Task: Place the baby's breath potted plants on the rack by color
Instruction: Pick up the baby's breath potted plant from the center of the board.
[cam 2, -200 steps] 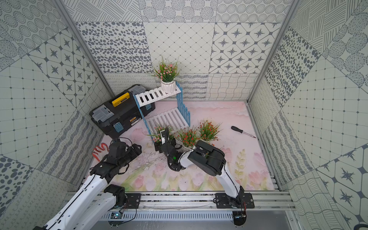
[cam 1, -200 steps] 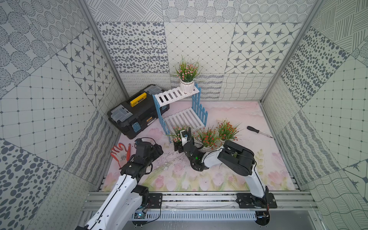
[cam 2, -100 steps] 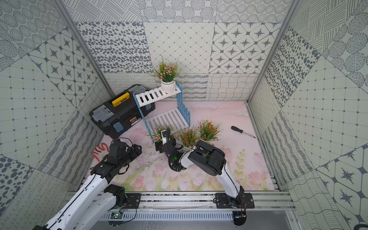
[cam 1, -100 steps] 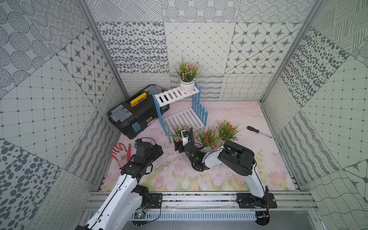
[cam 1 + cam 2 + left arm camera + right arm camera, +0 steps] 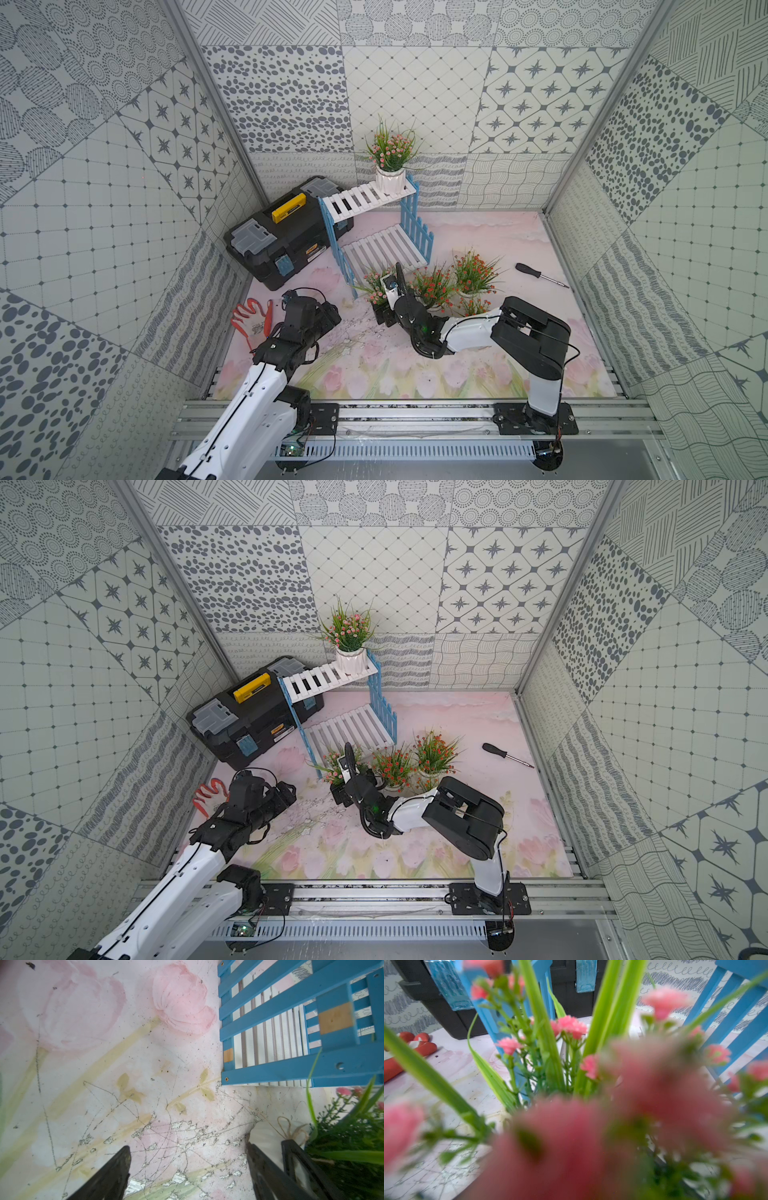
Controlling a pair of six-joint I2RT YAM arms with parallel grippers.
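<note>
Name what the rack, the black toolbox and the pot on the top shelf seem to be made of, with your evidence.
The rack is probably painted wood: bare tan patches show through the blue paint. The toolbox looks like moulded plastic, matt black, with a yellow handle and grey lids. The pot is smooth, white and ribbed; it could be ceramic or plastic, and the look leaves that open.

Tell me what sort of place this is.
Most likely a robot test cell, not a real room. Patterned wall panels box in a small floor covered by a printed tulip mat, and the left arm and right arm are bolted to an aluminium rail in front.
</note>
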